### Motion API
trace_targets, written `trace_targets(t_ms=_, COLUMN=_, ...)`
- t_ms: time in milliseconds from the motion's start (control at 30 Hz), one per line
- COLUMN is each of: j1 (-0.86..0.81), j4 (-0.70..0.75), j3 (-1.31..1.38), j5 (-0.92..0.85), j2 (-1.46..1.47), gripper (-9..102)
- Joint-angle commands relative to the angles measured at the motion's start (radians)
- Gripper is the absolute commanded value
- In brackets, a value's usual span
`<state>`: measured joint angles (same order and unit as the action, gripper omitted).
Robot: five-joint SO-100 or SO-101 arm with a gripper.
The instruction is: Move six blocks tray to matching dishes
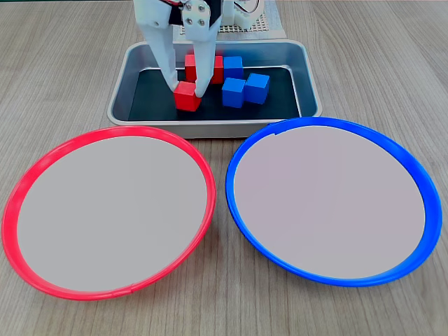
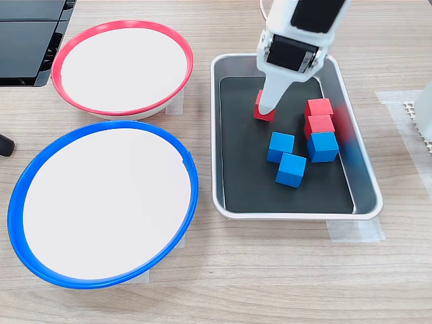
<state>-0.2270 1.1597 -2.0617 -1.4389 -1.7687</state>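
**Red block pinched, five neighbours close by**

Red block sits on the tray floor, toward the tray's 9 o'clock in a fixed view, and my fingers straddle it, seemingly pinching it. Both dishes, red dish and blue dish, hold nothing. My grip looks shallow; lifting fast could let the cube twist free or knock the red pair behind.
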Motion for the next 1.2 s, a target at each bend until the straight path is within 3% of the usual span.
trace_targets(t_ms=0, j1=0.015, j4=0.209, j3=0.239, j5=0.109, j2=-0.035, gripper=0)
trace_targets(t_ms=100, j1=0.021, j4=0.250, j3=0.486, j5=0.301, j2=0.048, gripper=0)
trace_targets(t_ms=200, j1=-0.003, j4=0.135, j3=0.750, j5=0.514, j2=0.249, gripper=0)
trace_targets(t_ms=400, j1=-0.020, j4=-0.034, j3=1.009, j5=0.627, j2=0.589, gripper=0)
trace_targets(t_ms=633, j1=-0.021, j4=-0.071, j3=0.893, j5=0.604, j2=0.583, gripper=19)
trace_targets(t_ms=767, j1=-0.020, j4=0.087, j3=0.769, j5=0.387, j2=0.428, gripper=0)
trace_targets(t_ms=967, j1=-0.020, j4=0.357, j3=0.476, j5=0.089, j2=0.146, gripper=0)
trace_targets(t_ms=1067, j1=0.025, j4=0.330, j3=0.273, j5=0.109, j2=0.018, gripper=10)
trace_targets(t_ms=1167, j1=0.114, j4=0.278, j3=0.172, j5=0.273, j2=-0.020, gripper=17)
